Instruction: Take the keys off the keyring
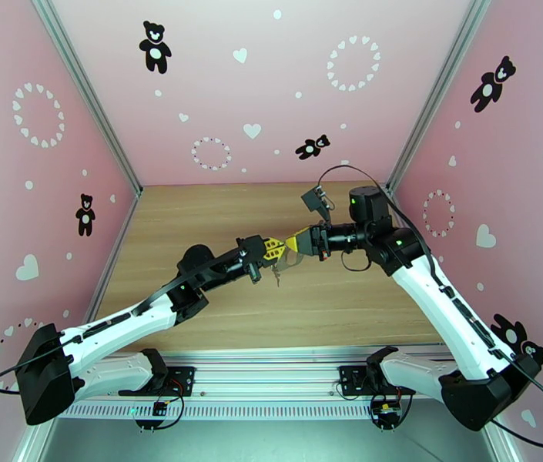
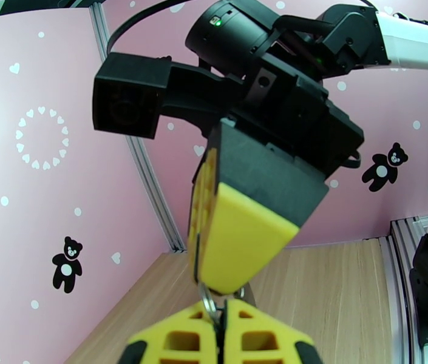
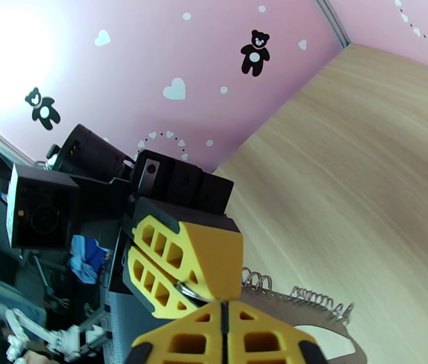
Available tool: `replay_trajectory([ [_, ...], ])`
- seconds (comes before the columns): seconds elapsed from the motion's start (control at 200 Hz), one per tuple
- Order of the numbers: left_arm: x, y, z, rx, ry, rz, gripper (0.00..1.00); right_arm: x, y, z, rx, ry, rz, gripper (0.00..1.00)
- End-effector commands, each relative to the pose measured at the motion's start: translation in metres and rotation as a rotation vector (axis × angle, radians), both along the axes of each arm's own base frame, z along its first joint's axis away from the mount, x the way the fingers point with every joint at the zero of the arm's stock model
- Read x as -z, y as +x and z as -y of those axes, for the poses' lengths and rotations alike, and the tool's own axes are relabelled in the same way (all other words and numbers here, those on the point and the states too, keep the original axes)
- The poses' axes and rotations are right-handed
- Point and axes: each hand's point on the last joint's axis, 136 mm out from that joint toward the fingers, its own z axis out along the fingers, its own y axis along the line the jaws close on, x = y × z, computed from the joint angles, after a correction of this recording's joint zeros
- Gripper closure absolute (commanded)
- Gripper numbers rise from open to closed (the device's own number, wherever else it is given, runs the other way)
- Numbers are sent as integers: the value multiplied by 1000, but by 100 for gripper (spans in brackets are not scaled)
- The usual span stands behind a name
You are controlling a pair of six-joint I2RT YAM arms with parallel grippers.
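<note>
My two grippers meet tip to tip in mid-air over the middle of the table. The left gripper (image 1: 276, 250) (image 2: 221, 307) is shut on a thin silvery ring of the keyring (image 2: 207, 301). My right gripper (image 1: 294, 242) (image 3: 223, 307) is shut on the same ring (image 3: 188, 290) from the other side. In the right wrist view a silvery strip with wire coils (image 3: 298, 296) runs to the right from the fingers. In the top view small dark pieces, likely the keys (image 1: 275, 277), dangle below the left gripper, too small to make out.
The wooden table (image 1: 217, 217) lies well below both grippers. Pink walls with bears and hearts close in the left, back and right sides. An aluminium rail (image 1: 271, 363) with both arm bases runs along the near edge.
</note>
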Motion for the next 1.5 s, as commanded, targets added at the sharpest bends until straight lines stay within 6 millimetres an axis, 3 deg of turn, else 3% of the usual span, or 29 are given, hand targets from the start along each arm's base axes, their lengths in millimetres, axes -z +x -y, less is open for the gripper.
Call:
replay_trajectory([
  [0.0, -24, 0, -5, -11, -38, 61, 100, -3, 1, 7, 49, -21, 48, 100],
  [0.666, -25, 23, -16, -153, -76, 9, 100, 7, -15, 16, 62, -32, 237, 100],
  [1.096, -18, 26, -11, -152, -39, 1, 100, -1, -26, 16, 25, -28, 352, 100],
  [1.271, -5, 23, -6, -124, 14, -6, 100, -2, -29, 17, 14, -32, 384, 100],
  [1.307, -17, 24, -6, -128, -3, 7, 100, -2, -31, 16, 2, -27, 387, 100],
  [1.497, -15, 29, -6, -148, 7, -1, 100, -2, -39, 14, -34, -24, 424, 100],
])
